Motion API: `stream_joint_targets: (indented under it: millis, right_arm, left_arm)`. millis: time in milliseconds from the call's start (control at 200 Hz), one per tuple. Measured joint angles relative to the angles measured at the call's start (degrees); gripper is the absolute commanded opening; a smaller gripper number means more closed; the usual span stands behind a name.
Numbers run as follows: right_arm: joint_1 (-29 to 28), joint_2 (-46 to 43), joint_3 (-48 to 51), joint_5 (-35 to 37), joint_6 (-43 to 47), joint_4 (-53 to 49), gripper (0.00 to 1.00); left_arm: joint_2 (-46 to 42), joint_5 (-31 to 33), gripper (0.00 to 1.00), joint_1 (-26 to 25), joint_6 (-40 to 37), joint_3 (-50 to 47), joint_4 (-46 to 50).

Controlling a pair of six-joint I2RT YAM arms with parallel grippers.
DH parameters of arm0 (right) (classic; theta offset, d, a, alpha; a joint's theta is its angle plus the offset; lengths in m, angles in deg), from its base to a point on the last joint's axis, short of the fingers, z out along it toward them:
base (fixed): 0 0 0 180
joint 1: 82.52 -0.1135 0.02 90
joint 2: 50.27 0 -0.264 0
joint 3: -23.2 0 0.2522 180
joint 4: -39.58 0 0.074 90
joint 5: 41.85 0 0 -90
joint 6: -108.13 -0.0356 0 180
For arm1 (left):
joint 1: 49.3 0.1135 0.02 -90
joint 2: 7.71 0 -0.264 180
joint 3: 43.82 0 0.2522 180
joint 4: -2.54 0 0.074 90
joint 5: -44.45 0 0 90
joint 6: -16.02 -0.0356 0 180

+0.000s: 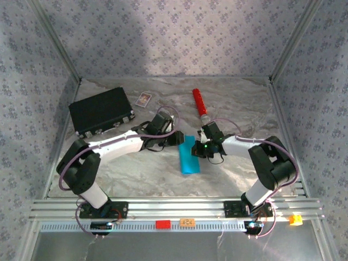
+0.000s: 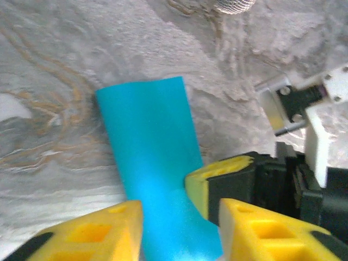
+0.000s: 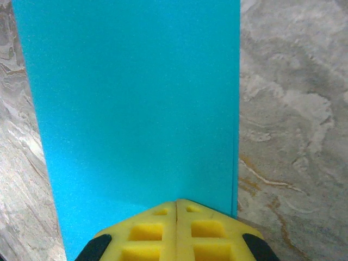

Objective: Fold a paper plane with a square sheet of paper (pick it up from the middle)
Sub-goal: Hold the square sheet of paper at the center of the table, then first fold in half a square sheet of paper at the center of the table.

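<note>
The square sheet of paper (image 1: 188,155) lies on the table's middle as a long cyan-blue strip, folded double with two edges stacked along one side (image 3: 130,103). My right gripper (image 3: 176,204) is shut, its joined yellow tips resting near the middle of the strip's length, beside the right edge. My left gripper (image 2: 179,234) comes in from the left (image 1: 179,139) with its jaws apart. The strip's nearer part shows between its yellow fingers (image 2: 87,234), and the right gripper's tip (image 2: 198,187) presses the paper just ahead of them. The paper looks bent there.
A black rectangular case (image 1: 101,111) sits at the back left, a small white card (image 1: 143,99) beside it, and a red cylinder (image 1: 199,103) behind the right gripper. Patterned walls close three sides, and an aluminium rail (image 1: 174,206) runs along the front.
</note>
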Motion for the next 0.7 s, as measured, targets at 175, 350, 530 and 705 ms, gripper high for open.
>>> stream_joint_targets:
  millis: [175,350,530,705]
  right_arm:
    - [0.1,0.0,0.0,-0.1,0.0,0.0,0.00]
    - [0.1,0.0,0.1,-0.1,0.0,0.0,0.00]
    - [0.1,0.0,0.1,-0.1,0.0,0.1,0.00]
    - [0.1,0.0,0.2,-0.1,0.0,0.3,0.00]
  left_arm:
    - [3.8,-9.5,0.04,1.4,2.1,-2.0,-7.7]
    - [7.7,-15.5,0.00,1.7,5.1,-4.3,-14.8]
    - [11.3,-19.5,0.00,2.7,7.9,-5.3,-19.8]
    - [12.3,-20.3,0.00,2.8,8.7,-5.4,-21.2]
